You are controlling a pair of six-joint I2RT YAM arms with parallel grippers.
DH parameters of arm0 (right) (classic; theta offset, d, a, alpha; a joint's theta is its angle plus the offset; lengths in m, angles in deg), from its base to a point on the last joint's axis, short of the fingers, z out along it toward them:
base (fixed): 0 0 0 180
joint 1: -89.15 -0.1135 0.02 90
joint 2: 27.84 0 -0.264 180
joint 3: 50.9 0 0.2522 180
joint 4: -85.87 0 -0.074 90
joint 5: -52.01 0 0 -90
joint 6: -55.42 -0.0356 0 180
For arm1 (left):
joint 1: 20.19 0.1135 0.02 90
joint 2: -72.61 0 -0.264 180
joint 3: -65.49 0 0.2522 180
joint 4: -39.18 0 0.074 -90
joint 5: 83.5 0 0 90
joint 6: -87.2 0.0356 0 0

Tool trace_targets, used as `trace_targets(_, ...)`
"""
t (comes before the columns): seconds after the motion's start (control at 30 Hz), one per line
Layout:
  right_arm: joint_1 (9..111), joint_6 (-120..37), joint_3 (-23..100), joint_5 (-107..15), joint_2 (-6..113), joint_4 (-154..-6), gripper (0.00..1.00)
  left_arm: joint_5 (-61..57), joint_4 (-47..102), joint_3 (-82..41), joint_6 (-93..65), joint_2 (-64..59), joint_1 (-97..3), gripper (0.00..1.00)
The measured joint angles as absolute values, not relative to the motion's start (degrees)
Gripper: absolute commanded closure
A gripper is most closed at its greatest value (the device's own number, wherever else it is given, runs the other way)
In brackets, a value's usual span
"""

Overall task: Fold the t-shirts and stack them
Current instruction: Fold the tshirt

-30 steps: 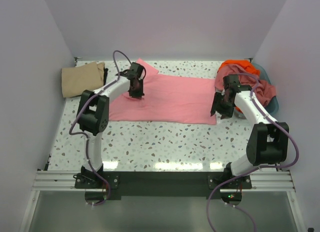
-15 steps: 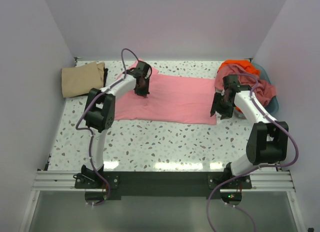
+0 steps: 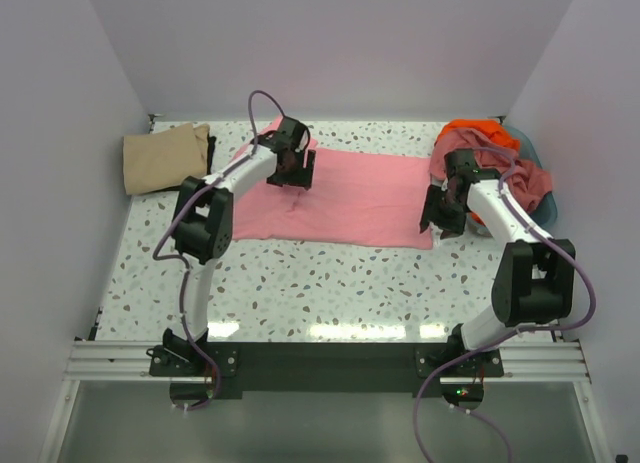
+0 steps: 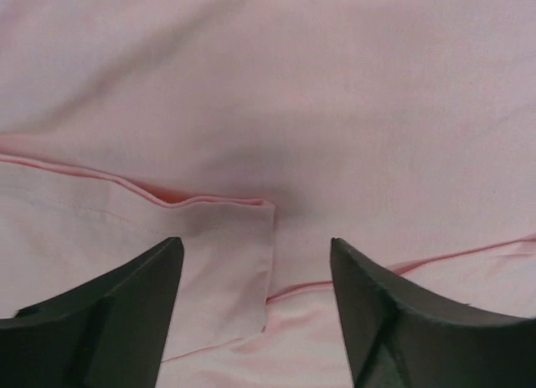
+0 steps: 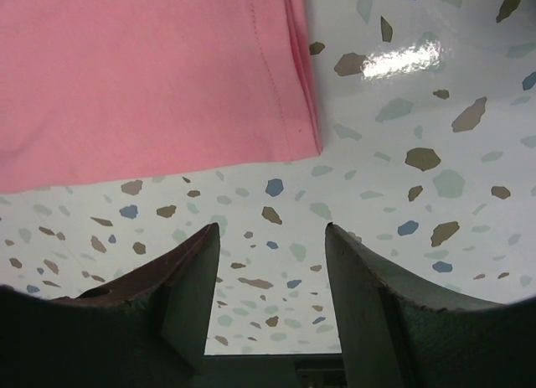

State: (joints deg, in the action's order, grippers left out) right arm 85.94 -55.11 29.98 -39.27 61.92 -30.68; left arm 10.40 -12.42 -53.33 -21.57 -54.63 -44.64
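A light pink t-shirt lies spread flat across the middle of the table. My left gripper hovers open over its far left part; in the left wrist view a folded-over sleeve edge lies on the shirt below the left gripper, with nothing between the fingers. My right gripper stands open at the shirt's right edge, over bare table, with the shirt's corner just ahead of the right gripper. A tan t-shirt lies folded at the far left.
A blue basket stands at the far right holding an orange t-shirt and a dusty pink t-shirt, close behind my right arm. Walls enclose the speckled table on three sides.
My left gripper moved right along the pink shirt while shut on fabric, then opened and let it go. The shirt's left edge shifted inward. The right arm stayed still.
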Motion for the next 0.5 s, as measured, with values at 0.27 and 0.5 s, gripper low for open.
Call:
trace_targets(0.27, 81.48, -54.92, 34.44, -38.97, 66.44, -30.57, 0.41, 11.54, -11.81, -44.67, -23.27, -46.72, -42.5, 0.0)
trace_targets(0.5, 77.44, -54.94, 38.65, -39.08, 70.83, -31.22, 0.41, 9.88, -7.46, -28.21, -25.0, -35.27, -34.0, 0.0)
